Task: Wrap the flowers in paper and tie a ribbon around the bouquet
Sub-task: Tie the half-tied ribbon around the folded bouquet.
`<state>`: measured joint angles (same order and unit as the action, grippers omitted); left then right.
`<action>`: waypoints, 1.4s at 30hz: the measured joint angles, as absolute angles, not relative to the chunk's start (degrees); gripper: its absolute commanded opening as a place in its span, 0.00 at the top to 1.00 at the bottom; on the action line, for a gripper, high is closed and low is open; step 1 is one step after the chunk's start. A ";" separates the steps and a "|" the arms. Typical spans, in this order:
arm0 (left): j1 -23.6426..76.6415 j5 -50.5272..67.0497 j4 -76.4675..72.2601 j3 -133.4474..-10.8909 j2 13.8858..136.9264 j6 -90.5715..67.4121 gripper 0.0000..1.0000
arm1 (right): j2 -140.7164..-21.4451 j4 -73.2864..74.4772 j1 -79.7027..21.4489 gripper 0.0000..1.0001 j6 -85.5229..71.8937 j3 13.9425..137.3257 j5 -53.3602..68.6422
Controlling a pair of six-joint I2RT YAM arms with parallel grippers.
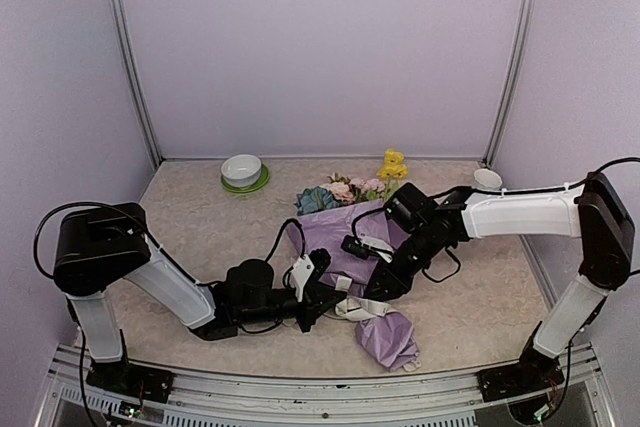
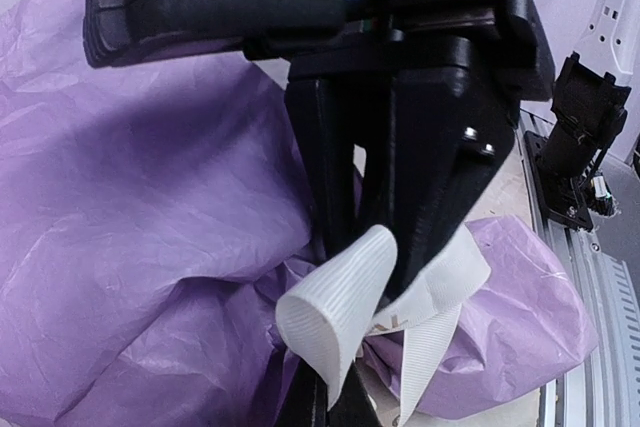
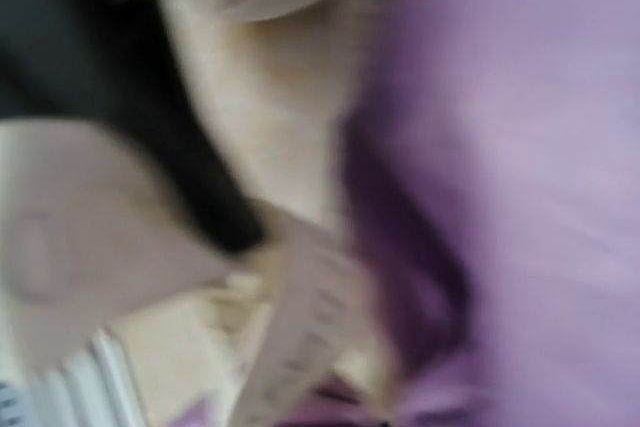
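Bouquet [image 1: 335,237]: lying at the centre of the bench [image 1: 200,227], flowers [image 1: 345,190] towards 12 o'clock, crumpled paper [image 1: 390,339] end towards 5 o'clock.
Ribbon [image 2: 340,307]: cream, looped at the cone's narrow part.
Left gripper [image 1: 325,297]: reaching in from 8 o'clock, jaws together, pinching the ribbon.
Right gripper [image 1: 378,292]: reaching in from 2 o'clock, down by the ribbon. I cannot tell how its jaws stand.
White bowl [image 1: 242,167]: 11 o'clock.
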<state>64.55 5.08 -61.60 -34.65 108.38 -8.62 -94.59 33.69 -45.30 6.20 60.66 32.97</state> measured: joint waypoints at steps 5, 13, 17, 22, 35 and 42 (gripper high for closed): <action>64.55 5.06 -61.63 -34.65 108.38 -8.62 1.00 | -96.99 31.46 -45.39 0.74 7.95 59.70 42.15; 64.31 5.08 -62.06 -34.65 108.38 -8.29 1.00 | -100.31 30.11 -45.80 0.66 9.37 59.72 45.76; 63.81 5.19 -63.07 -34.50 108.38 -8.29 1.00 | -100.36 30.22 -46.85 0.60 10.02 60.20 44.51; 63.05 5.67 -63.86 -34.06 108.38 -8.29 1.00 | -100.27 30.57 -49.15 0.63 11.60 60.97 42.13; 62.98 6.22 -64.31 -33.56 108.38 -8.49 1.00 | -98.43 31.14 -49.78 1.00 10.26 61.14 31.14; 62.98 6.17 -64.29 -33.04 108.33 -8.54 1.00 | -93.47 30.85 -49.76 1.00 6.94 61.89 26.96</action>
